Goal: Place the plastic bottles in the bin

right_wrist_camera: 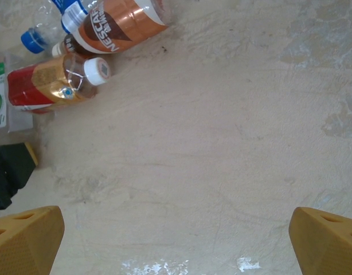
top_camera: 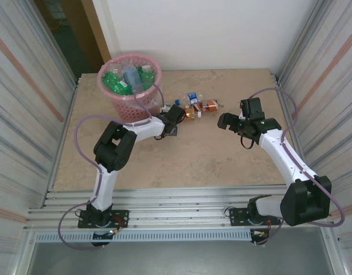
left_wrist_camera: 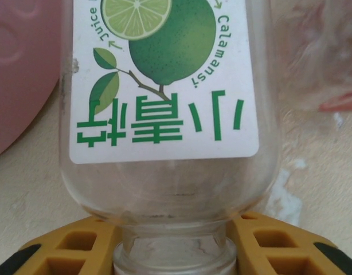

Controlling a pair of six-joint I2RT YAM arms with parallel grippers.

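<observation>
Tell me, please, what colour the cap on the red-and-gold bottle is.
The cap is white; the right wrist view shows it best.

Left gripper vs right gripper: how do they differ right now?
1. Left gripper is closed on the neck of the clear lime-label bottle; right gripper stands wide open, nothing between its fingers.
2. Left gripper sits close beside the pink bin; right gripper is over bare table, right of the loose bottles.
Shared: yellow fingers.

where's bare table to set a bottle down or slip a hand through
Bare: the wide near half of the table between both arms, and the far right corner. Crowded: the bottles beside the bin, by the left gripper.
</observation>
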